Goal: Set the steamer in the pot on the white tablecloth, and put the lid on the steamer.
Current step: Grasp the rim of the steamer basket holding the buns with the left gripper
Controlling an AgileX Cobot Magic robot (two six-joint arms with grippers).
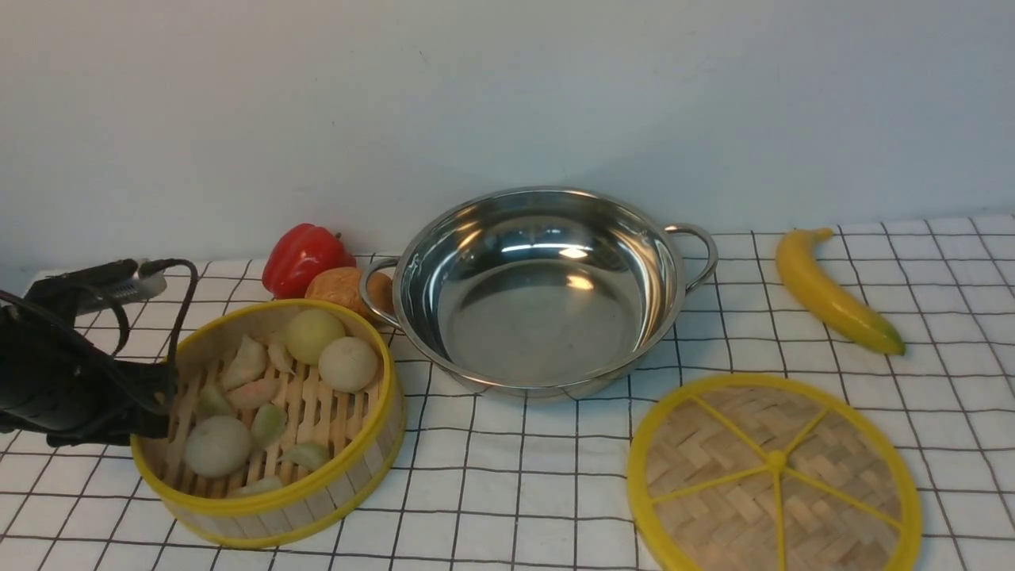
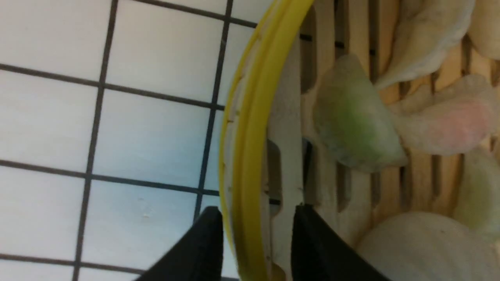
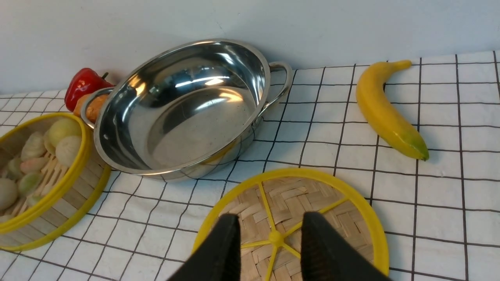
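Standing mouth-up, the steamer (image 1: 333, 492) has its wall between the left tool's open fingers.

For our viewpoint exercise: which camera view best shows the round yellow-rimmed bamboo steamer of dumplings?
The front view: nearly the whole round yellow-rimmed bamboo steamer shows, the left arm covering a little rim. The right wrist view crops it at the frame edge; the left wrist view gives only a rim close-up.

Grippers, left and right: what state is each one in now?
Left gripper: part open around the steamer wall, one finger inside, one outside.
Right gripper: open, holding nothing, above the lid.
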